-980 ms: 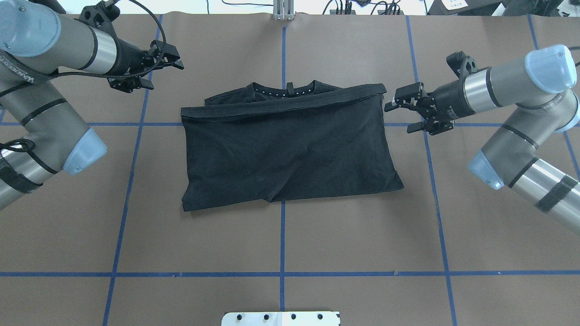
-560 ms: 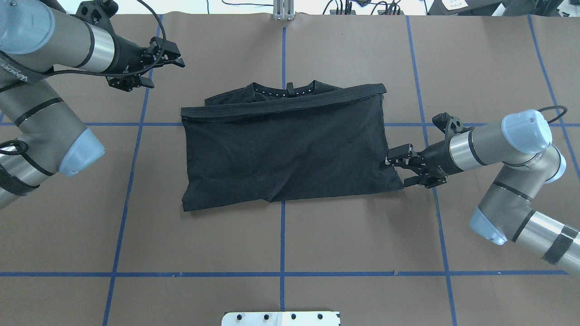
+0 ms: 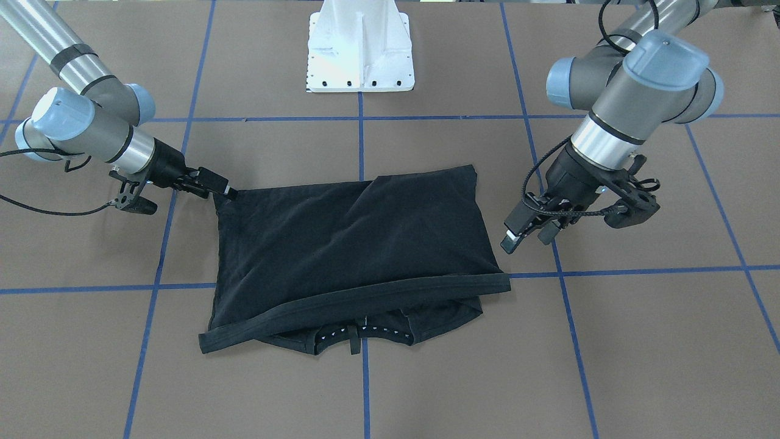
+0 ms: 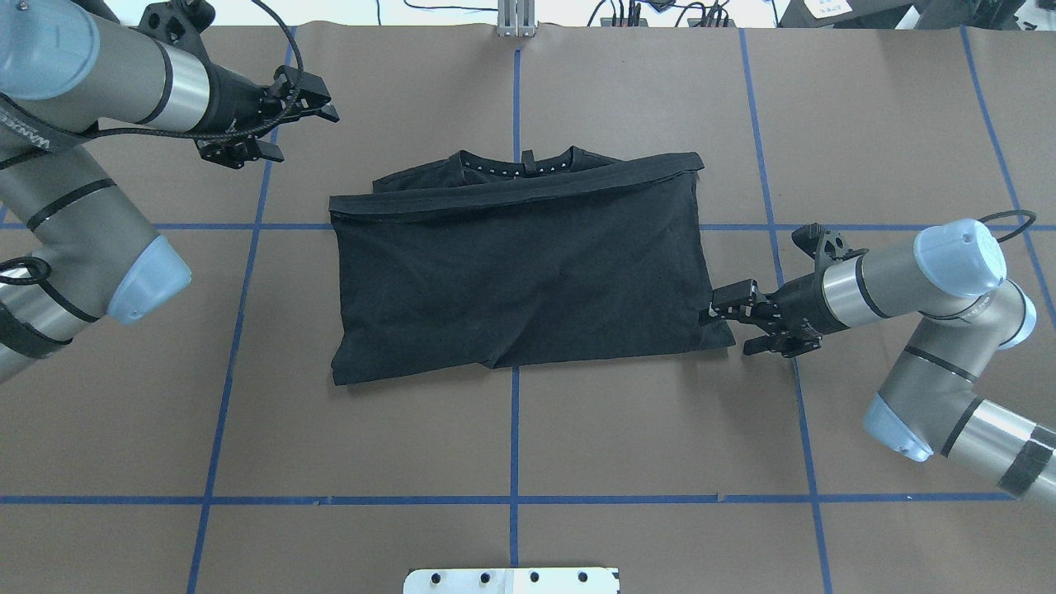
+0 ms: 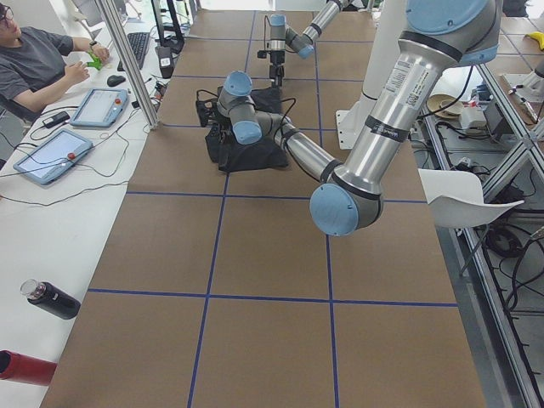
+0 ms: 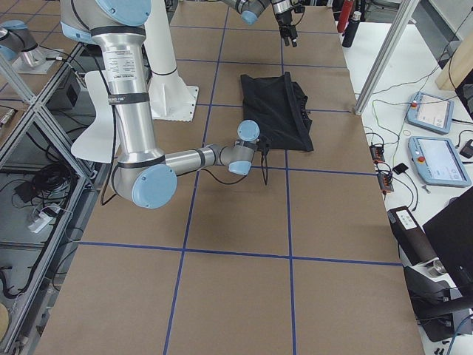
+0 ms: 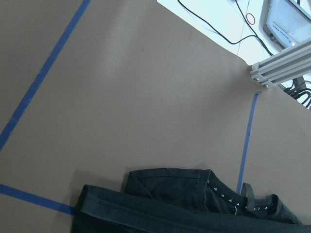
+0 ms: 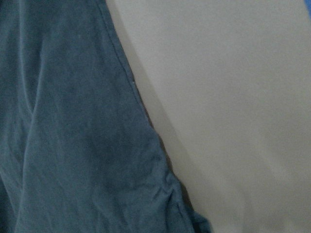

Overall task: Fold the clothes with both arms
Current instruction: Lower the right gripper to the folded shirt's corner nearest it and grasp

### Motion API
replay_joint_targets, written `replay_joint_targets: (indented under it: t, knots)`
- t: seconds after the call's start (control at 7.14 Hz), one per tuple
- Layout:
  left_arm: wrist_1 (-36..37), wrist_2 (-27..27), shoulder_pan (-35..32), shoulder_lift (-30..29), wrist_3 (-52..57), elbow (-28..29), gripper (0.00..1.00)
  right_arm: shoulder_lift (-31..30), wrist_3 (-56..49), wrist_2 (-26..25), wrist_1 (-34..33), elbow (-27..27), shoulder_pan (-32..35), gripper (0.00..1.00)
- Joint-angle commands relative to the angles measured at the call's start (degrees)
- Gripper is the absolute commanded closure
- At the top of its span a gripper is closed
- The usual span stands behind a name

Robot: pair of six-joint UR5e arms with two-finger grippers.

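Shirt lies half-folded on table. My left pincer hangs apart, off the cloth. My right pincer touches the shirt's near corner; grip I cannot tell. Risk: catching one layer only, so the fold peels open on lifting.

Showing soft, matt black cloth across the T-shirt, faintly creasing, with a thicker stitched hem. Showing matt brown paper over the table and smooth blue tape. Gleaming in satin grey metal along the left arm and right arm, with smooth light-blue plastic at the joints.
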Motion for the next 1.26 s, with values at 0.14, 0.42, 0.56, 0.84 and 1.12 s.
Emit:
replay_joint_targets:
  t: [0.14, 0.42, 0.56, 0.84, 1.12]
  knots:
    - [0.0, 0.1, 0.0, 0.1, -0.1, 0.2, 0.0, 0.0, 0.4, 0.1, -0.1, 0.1, 0.0, 0.17]
    - [0.0, 0.2, 0.0, 0.1, -0.2, 0.2, 0.0, 0.1, 0.4, 0.1, -0.2, -0.1, -0.2, 0.23]
    - [0.0, 0.3, 0.0, 0.1, -0.2, 0.1, 0.0, 0.1, 0.4, 0.0, -0.2, -0.1, -0.4, 0.23]
    - [0.0, 0.4, 0.1, 0.1, -0.1, 0.2, 0.0, 0.1, 0.4, 0.1, -0.2, -0.1, -0.5, 0.29]
    - [0.0, 0.4, 0.1, 0.1, -0.1, 0.2, 0.0, 0.1, 0.4, 0.4, -0.1, 0.0, -0.4, 1.0]
